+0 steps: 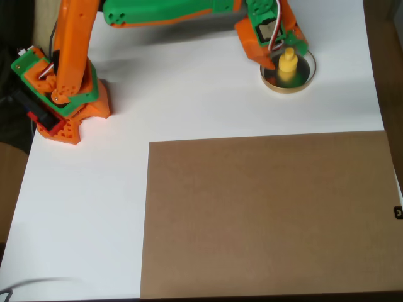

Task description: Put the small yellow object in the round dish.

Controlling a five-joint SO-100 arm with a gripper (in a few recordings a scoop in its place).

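Yellow object (288, 65), small, knob up, sits over the round dish (305, 82) at roughly two o'clock in the overhead view; its outline is slightly blurred.

Near to far, overhead view:
- Six o'clock, nearest edge: brown board (267, 214) lying flat on the white table (88, 207), covering the lower right portion; a bare white strip runs along its left side.
- Nine to ten o'clock: orange and green arm base (63, 94) standing on the white surface, well apart from the board.
- Twelve o'clock: green upper link (164, 12) reaching across the top edge toward the right.
- One to two o'clock: gripper (284, 55) directly above the dish's far rim, orange finger (264, 60) at the yellow piece's left. The claw seems to be letting go of the yellow object, though the blur and the steep angle make contact hard to confirm. Dish shows pale rim, dark inside, resting on white table just beyond the board's far edge, not touching it.
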